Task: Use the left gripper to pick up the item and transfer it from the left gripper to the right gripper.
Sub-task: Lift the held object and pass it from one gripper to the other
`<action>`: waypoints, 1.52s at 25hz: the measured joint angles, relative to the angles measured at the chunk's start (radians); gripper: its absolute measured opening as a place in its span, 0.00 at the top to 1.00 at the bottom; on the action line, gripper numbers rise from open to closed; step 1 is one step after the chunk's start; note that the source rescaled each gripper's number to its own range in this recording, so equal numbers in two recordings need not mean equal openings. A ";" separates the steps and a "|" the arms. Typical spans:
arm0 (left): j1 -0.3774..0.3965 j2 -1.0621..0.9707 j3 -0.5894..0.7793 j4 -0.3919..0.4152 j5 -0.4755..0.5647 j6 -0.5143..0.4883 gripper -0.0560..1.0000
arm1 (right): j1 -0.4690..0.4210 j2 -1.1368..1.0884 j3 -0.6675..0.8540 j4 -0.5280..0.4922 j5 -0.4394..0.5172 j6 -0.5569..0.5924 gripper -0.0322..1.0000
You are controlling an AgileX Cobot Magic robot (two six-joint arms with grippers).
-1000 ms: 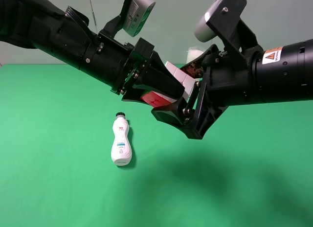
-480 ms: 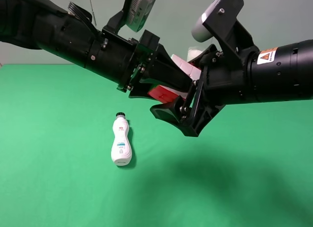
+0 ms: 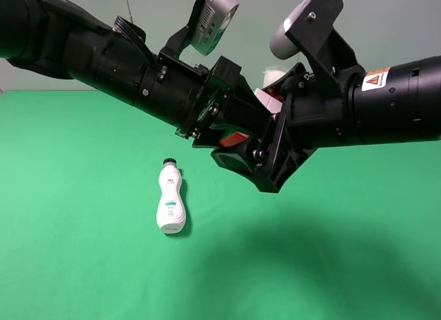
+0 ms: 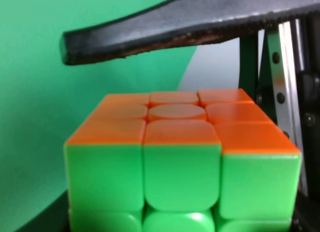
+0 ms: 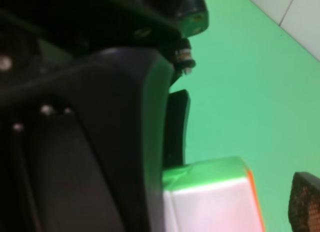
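Note:
The puzzle cube (image 3: pixel 236 136) is held in the air above the table's middle; only slivers of its red and white faces show in the high view. My left gripper (image 3: pixel 255 116) is shut on it. My right gripper (image 3: pixel 244 127) is open, its two black jaws spread above and below the cube. In the left wrist view the cube (image 4: pixel 182 162) shows green and orange faces, with a black finger (image 4: pixel 190 27) passing over it with a gap. In the right wrist view the cube (image 5: pixel 210 197) shows a white face, beside the left gripper's black body (image 5: pixel 85 127).
A white bottle with a black cap (image 3: pixel 171 203) lies on the green table (image 3: pixel 83 258), below and left of the grippers. A white cylinder (image 3: pixel 274 76) stands at the back, mostly hidden behind the arms.
My left arm has pushed to the right, carrying the cube deeper between the right gripper's open jaws. The right arm shifted slightly left, then stayed still.

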 joint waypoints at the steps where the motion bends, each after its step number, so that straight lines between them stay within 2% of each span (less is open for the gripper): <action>1: 0.000 0.000 0.000 -0.001 0.000 0.000 0.94 | 0.000 0.000 0.000 0.002 0.004 0.000 0.00; 5: 0.000 0.000 0.000 -0.001 0.000 0.000 0.94 | 0.000 0.000 0.000 0.003 0.010 0.000 0.02; 6: 0.000 0.000 0.000 -0.002 0.000 0.000 0.94 | 0.000 0.000 0.000 0.003 0.010 0.000 0.10; 8: 0.000 0.000 0.000 -0.002 0.000 0.000 0.94 | 0.000 0.000 0.000 0.003 0.010 0.000 0.45; 9: 0.000 0.000 0.000 -0.002 0.000 0.000 0.94 | 0.000 0.000 0.000 0.003 0.010 0.000 0.69; 10: 0.000 0.000 0.000 -0.007 0.000 -0.010 0.94 | 0.000 0.000 0.000 -0.005 0.009 -0.011 0.81; 29: 0.000 0.000 0.000 -0.008 -0.001 -0.012 0.94 | 0.000 0.000 0.000 -0.007 0.007 -0.021 0.82; 30: 0.000 0.000 0.000 -0.008 -0.001 -0.014 0.90 | 0.000 0.000 0.000 -0.007 0.007 -0.021 0.83; 31: 0.000 0.000 0.000 -0.008 -0.009 -0.015 0.79 | 0.000 0.000 0.000 -0.002 0.011 -0.019 0.97; 33: 0.000 0.000 0.000 -0.005 -0.027 -0.029 0.41 | 0.000 0.001 0.000 0.002 0.017 -0.014 0.97; 35: 0.000 0.000 0.000 -0.003 -0.047 -0.041 0.18 | 0.000 0.001 0.000 0.002 0.016 -0.014 0.97; 36: 0.000 0.000 0.000 -0.001 -0.055 -0.044 0.12 | 0.000 0.001 0.000 0.002 0.016 -0.014 0.97; 38: 0.000 0.000 0.000 -0.001 -0.059 -0.044 0.06 | 0.000 0.001 0.000 0.002 0.015 -0.014 0.97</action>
